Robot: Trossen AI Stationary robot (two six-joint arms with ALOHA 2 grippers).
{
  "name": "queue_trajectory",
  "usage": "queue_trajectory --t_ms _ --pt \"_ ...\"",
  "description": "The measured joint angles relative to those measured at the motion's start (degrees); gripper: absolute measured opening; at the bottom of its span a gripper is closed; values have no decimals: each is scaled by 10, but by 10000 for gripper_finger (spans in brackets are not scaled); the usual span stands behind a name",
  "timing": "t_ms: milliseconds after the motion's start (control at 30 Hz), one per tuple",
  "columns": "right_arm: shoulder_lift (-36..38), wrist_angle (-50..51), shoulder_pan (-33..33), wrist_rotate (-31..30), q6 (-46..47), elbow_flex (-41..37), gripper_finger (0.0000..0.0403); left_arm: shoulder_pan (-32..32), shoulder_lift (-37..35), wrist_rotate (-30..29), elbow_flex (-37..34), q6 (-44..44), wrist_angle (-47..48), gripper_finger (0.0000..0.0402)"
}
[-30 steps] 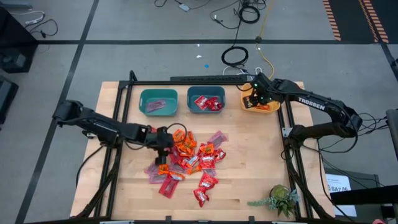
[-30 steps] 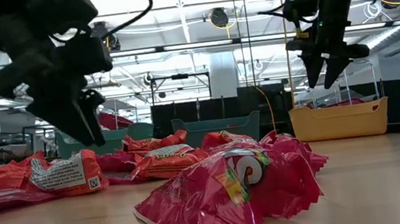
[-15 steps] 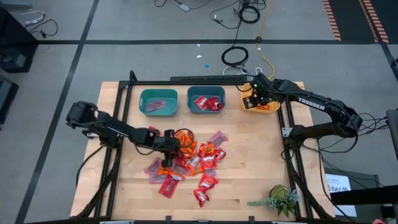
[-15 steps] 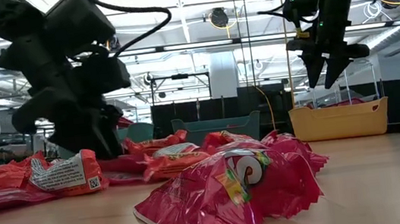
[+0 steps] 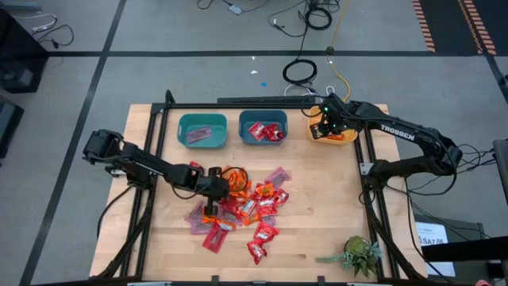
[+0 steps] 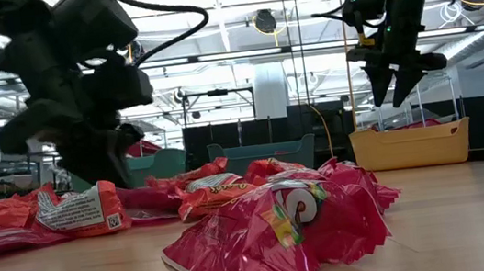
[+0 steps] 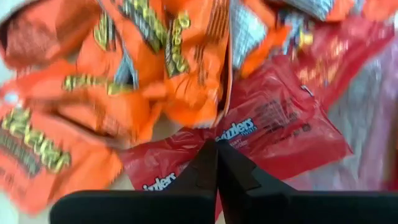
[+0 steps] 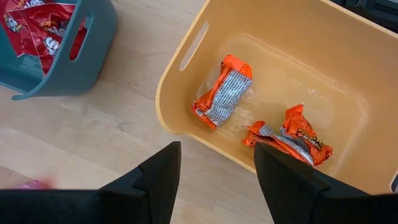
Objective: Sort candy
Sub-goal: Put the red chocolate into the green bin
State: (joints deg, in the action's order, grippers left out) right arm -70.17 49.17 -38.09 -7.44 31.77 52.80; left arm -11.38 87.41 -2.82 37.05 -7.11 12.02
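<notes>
My left gripper [image 7: 217, 163] is down in the candy pile [image 5: 238, 205] at the middle of the wooden table [image 5: 317, 214], its two dark fingers pressed tight together with no gap between them. Whether anything is pinched between the tips I cannot tell. Just past them lies a red packet [image 7: 273, 134] with white lettering that reads "Twizzlers", and the same word partly shows again on the red wrapper edge beside my fingers. Orange packets [image 7: 155, 56] with yellow lettering crowd over it; the script looks like "Reese's" but is smeared.

From table height, a big red wrapper [image 6: 277, 228] with a rainbow mark fills the foreground; the brand is too creased to read. To its side an orange packet [image 6: 80, 211] shows its white back panel with fine print and a square code. My left arm [image 6: 78, 81] stands over that part of the pile and blocks what lies behind it.

My right gripper [image 8: 214, 171] hangs above the yellow bin [image 8: 205, 37] at the far right of the bin row, fingers spread apart and holding nothing. Three orange candies [image 8: 222, 92] lie on the bin floor, one showing a white printed back, the others [image 8: 292, 142] crumpled together with partial lettering. "TROSSEN" is printed in white on my right arm [image 5: 397, 132].

The middle teal bin [image 5: 263, 129] holds red candies, the left teal bin [image 5: 202, 130] a pinkish one. A small potted plant [image 5: 359, 256] stands at the table's near right corner.
</notes>
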Motion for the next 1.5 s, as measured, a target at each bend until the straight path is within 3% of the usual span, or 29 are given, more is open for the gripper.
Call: queue_trajectory --t_ms 300,533,833,1300,1500 --pt "0 0 0 0 3 0 196 0 -62 4 75 -1 198 2" --pt "0 -7 5 0 6 0 196 0 -93 -4 94 17 203 4" --pt "0 -9 26 0 6 0 196 0 -62 -4 93 24 156 42" --pt "0 -9 56 0 21 0 196 -9 13 -4 94 35 92 150" --pt "0 -8 56 -1 21 0 196 -9 13 -5 94 136 121 153"
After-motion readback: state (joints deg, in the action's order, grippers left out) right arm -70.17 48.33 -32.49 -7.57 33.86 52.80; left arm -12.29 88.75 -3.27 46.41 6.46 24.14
